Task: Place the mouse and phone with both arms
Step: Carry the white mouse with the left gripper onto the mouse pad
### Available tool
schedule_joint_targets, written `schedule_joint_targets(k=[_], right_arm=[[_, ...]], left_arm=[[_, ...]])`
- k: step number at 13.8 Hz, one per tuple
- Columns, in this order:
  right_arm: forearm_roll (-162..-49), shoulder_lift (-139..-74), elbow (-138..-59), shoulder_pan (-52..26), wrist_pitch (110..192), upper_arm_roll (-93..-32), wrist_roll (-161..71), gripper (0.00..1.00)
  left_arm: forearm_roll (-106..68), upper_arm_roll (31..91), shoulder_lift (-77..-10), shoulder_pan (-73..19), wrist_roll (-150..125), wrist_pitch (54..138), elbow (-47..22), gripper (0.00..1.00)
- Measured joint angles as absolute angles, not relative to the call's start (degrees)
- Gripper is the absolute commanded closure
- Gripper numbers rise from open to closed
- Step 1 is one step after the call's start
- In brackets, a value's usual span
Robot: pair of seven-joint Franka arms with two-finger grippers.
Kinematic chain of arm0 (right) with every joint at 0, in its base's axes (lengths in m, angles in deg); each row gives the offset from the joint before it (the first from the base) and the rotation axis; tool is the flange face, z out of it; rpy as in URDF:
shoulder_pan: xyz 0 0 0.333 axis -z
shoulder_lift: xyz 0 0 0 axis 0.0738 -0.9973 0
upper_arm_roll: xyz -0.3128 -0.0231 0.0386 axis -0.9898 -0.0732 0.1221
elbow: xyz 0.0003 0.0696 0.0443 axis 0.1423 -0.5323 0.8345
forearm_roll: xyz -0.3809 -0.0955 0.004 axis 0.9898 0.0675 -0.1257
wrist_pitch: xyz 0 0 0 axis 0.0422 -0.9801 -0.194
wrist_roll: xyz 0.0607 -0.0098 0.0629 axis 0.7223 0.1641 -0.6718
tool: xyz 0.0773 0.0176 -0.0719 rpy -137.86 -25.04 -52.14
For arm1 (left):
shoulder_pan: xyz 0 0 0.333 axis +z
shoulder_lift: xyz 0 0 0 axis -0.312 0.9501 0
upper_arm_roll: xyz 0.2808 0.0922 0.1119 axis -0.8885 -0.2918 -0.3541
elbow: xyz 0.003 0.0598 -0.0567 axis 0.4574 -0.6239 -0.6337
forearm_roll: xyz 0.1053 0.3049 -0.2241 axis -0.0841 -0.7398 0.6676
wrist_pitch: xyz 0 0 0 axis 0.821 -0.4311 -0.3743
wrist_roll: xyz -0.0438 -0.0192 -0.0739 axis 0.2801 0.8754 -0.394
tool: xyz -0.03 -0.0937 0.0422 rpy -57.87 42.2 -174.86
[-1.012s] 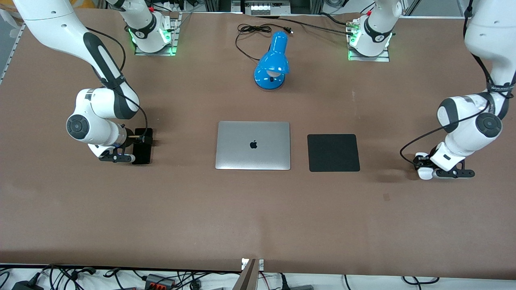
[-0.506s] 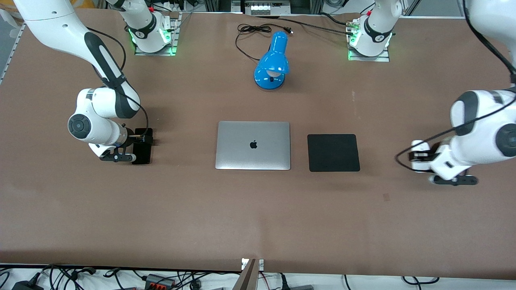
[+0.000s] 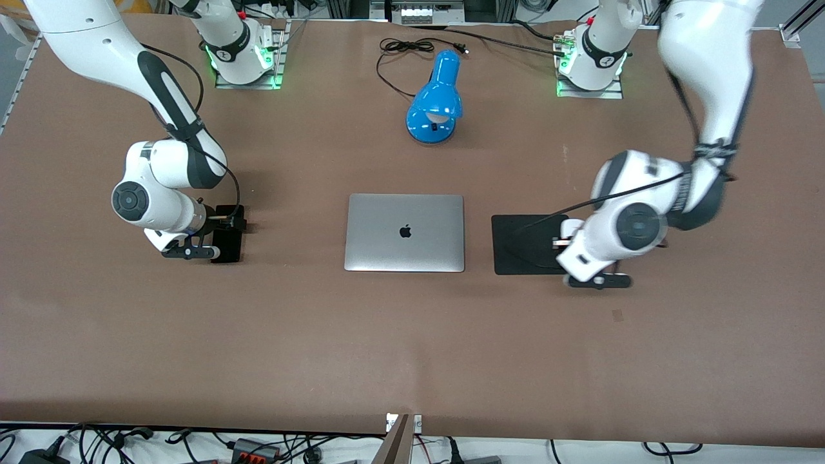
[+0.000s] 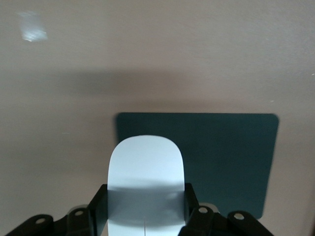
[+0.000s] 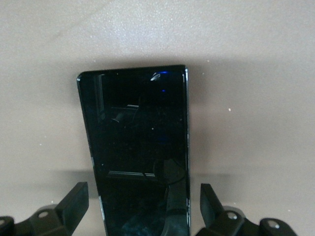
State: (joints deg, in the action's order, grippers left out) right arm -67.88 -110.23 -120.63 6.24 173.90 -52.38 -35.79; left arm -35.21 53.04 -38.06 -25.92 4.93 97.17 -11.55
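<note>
Brown surface (image 3: 412, 335): our left tool (image 4: 145, 206), gripping the mouse (image 4: 144, 184), has swung over the pad (image 3: 525, 245); right tool (image 5: 142, 204) open astride the phone (image 5: 135, 147).

Mouse (image 4: 145, 184): front end cut off by the left wrist view's edge; mostly hidden by the arm in front view. Phone (image 5: 138, 152): near end cut off in right wrist view.

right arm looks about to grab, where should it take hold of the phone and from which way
The phone lies flat on the table, long and narrow. Best to come straight down from above and pinch its two long edges, across the narrow width. The right end effector is open, one finger on each side of it, so it likely only needs to lower and close.
</note>
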Motion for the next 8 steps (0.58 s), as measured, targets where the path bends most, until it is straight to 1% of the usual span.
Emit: schedule_joint_targets(k=[1, 2, 4, 5, 6, 7, 8], right_arm=[[-67.88, -110.23, -120.73, 6.24, 174.00, -52.38, -35.79, 0.00], [-67.88, -110.23, -120.87, 6.24, 174.23, -52.38, -35.79, 0.05], [-67.88, -110.24, -121.07, 6.24, 174.50, -52.38, -35.79, 0.09], [-67.88, -110.25, -121.13, 6.24, 174.54, -52.38, -35.79, 0.16], [-67.88, -110.25, -121.16, 6.24, 174.55, -52.38, -35.79, 0.17], [-67.88, -110.25, -121.17, 6.24, 174.56, -52.38, -35.79, 0.22], [-67.88, -110.25, -121.17, 6.23, 174.58, -52.38, -35.79, 0.24]], left_arm=[[-35.21, 53.04, -37.50, -26.66, 6.69, 101.37, -13.73, 0.67], [-35.22, 53.04, -37.17, -26.91, 7.50, 105.82, -16.18, 0.67], [-35.22, 52.72, -36.94, -26.82, 7.96, 112.95, -20.58, 0.67], [-35.22, 52.61, -36.93, -26.75, 8.26, 114.97, -22.02, 0.67], [-35.22, 52.59, -36.91, -26.75, 8.82, 116.28, -22.97, 0.67], [-35.22, 52.60, -36.89, -26.83, 9.30, 117.18, -23.62, 0.67], [-35.22, 52.63, -36.89, -26.93, 9.65, 117.76, -24.08, 0.67]])
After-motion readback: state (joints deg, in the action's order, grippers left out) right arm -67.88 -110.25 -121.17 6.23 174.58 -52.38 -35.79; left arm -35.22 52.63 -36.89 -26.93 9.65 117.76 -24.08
